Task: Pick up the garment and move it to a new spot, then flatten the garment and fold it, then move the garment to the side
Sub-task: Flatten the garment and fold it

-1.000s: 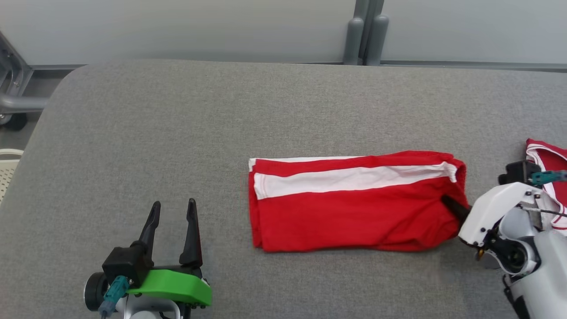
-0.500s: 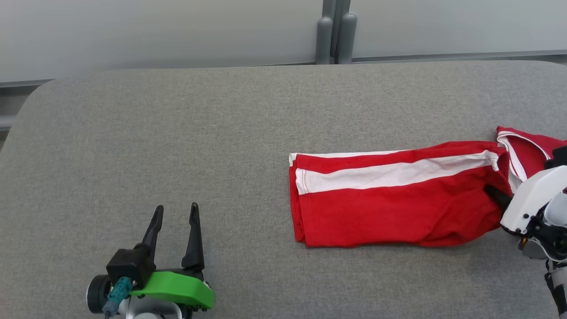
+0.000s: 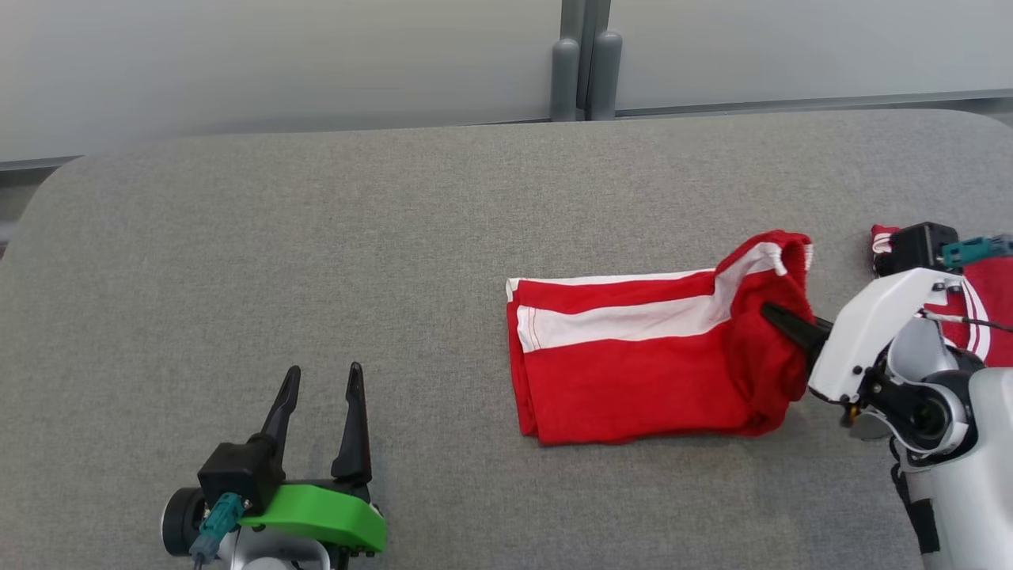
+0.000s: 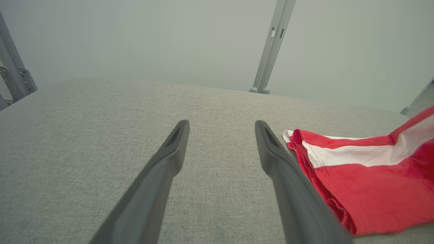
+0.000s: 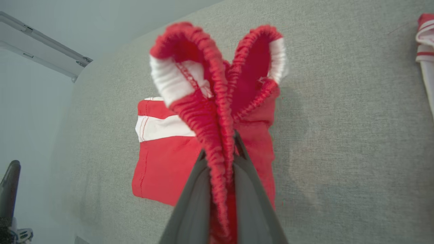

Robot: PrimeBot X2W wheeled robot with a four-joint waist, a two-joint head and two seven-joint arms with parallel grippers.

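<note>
Risks, nearest first. My left gripper [image 3: 323, 372] sits at the lower left of the head view, its fingers spread wide and holding nothing. The red shorts [image 3: 633, 380] therefore have no second support, and in my judgement any lift or drag depends on a single pinch.

My right gripper [image 3: 772, 314], at the right of that view, is clamped narrow on the elastic waistband [image 5: 217, 112]. In the right wrist view the waistband bunches into two loops above the fingers. I judge that the bite takes gathered elastic only, so a quick pull could let it slip out. It could also drag the layers apart and spoil the fold, since the rest of the shorts lies on the grey table [image 3: 316, 237], whose cloth surface may cling.

Further right, a second red-and-white garment [image 3: 995, 289] lies just behind the right wrist. Carrying the shorts that way could drop them on it or snag it.

Position. The shorts lie right of centre in the head view, folded into a band with the white stripe along the upper side. The left end lies flat and the right end is raised into the right jaws. The shorts are apart from the left jaws, off to the right of them in the frame.
</note>
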